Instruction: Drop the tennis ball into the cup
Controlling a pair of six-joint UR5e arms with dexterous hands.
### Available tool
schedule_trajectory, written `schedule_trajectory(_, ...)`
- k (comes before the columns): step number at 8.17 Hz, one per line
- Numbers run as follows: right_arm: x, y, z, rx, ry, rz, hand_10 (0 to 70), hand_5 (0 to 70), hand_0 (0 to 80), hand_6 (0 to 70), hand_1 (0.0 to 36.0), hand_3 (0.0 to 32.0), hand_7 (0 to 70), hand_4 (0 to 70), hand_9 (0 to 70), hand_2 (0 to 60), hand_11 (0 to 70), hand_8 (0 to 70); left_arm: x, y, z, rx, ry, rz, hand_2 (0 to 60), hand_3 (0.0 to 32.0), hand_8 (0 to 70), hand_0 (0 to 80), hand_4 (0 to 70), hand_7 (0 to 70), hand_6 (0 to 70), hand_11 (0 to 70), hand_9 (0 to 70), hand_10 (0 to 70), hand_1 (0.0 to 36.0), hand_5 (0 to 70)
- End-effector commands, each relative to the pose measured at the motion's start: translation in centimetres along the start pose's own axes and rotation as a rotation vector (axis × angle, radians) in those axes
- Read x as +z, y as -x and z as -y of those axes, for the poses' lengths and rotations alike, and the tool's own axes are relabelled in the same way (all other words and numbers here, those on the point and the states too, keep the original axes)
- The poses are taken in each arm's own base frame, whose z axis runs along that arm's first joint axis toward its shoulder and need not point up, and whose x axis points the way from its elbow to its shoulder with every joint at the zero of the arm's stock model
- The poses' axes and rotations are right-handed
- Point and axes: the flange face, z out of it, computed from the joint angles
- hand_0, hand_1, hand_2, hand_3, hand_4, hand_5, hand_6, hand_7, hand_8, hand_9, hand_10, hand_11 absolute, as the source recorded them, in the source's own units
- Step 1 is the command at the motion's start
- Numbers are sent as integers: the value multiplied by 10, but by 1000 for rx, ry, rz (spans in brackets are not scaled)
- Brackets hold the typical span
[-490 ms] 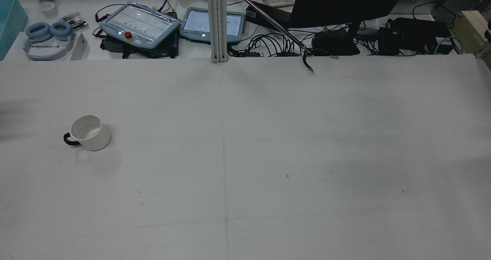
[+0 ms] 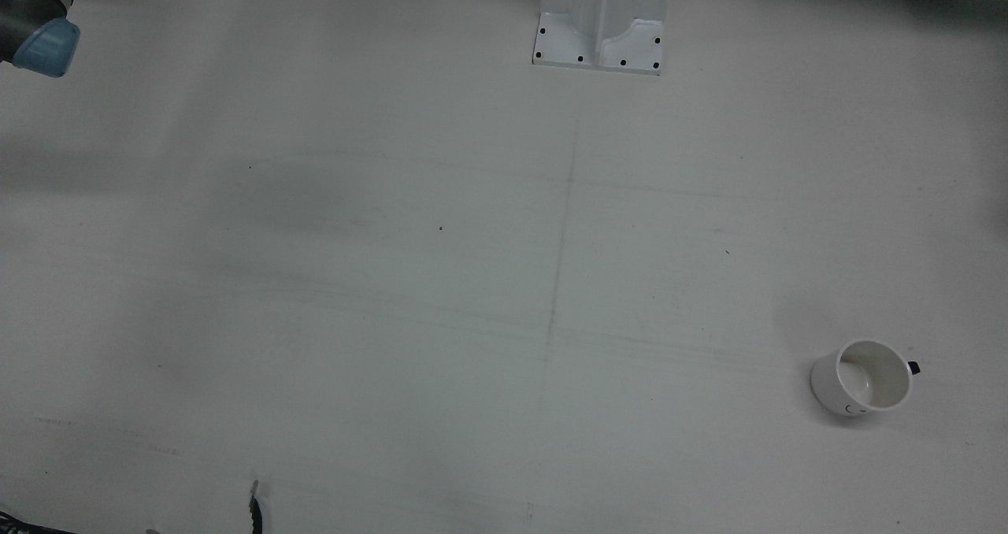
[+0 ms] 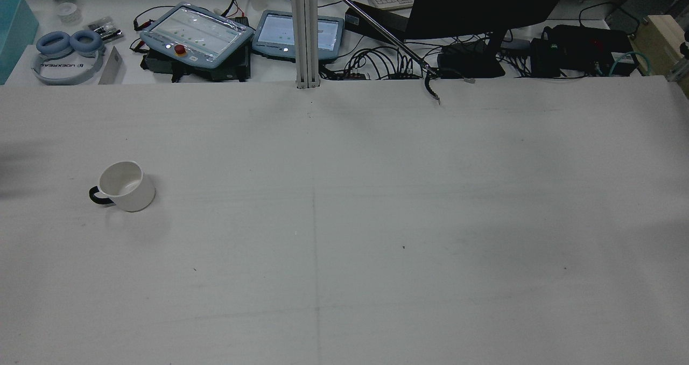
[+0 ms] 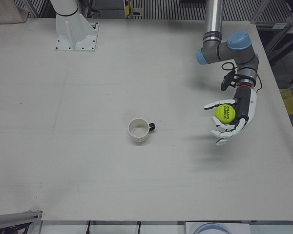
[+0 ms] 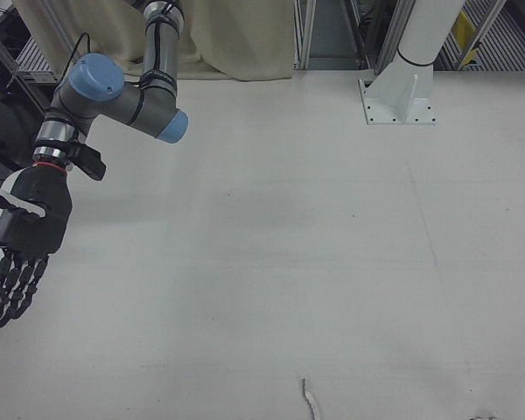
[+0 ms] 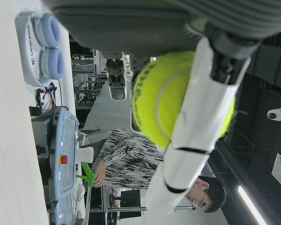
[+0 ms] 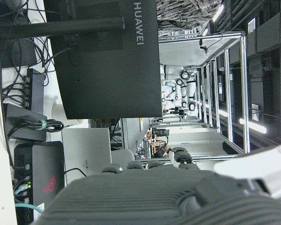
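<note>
Left-front view: my left hand grips fuzzy yellow-green tennis ball, well apart at 3 o'clock from white ceramic cup on desk. I'd centre over rim before releasing.
Right-front view: right hand empty, fingers spread.

cup on table, ball well aside (in left hand)

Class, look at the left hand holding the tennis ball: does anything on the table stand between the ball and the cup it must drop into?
Nothing visible does. In the left-front view the left hand holds the tennis ball above the table, off to one side of the upright cup; only bare tabletop lies between them.
</note>
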Motion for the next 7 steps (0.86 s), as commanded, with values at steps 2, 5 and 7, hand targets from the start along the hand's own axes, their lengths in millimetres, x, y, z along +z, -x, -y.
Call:
schedule_trajectory(2, 0, 0, 1, 0, -1, 0, 0, 0, 0, 0, 0, 0, 0, 0, 0, 0, 0, 0, 36, 51, -54, 48, 58, 78, 126, 0, 331, 800, 198, 613, 700, 214, 379, 123, 350, 253)
schedule_trajectory(5, 0, 0, 1, 0, -1, 0, 0, 0, 0, 0, 0, 0, 0, 0, 0, 0, 0, 0, 61, 123, -98, 1, 72, 87, 115, 0, 321, 800, 206, 631, 700, 210, 385, 121, 352, 232)
schedule_trajectory(7, 0, 0, 1, 0, -1, 0, 0, 0, 0, 0, 0, 0, 0, 0, 0, 0, 0, 0, 82, 174, -119, -38, 82, 100, 119, 0, 324, 800, 207, 617, 700, 206, 380, 118, 347, 239)
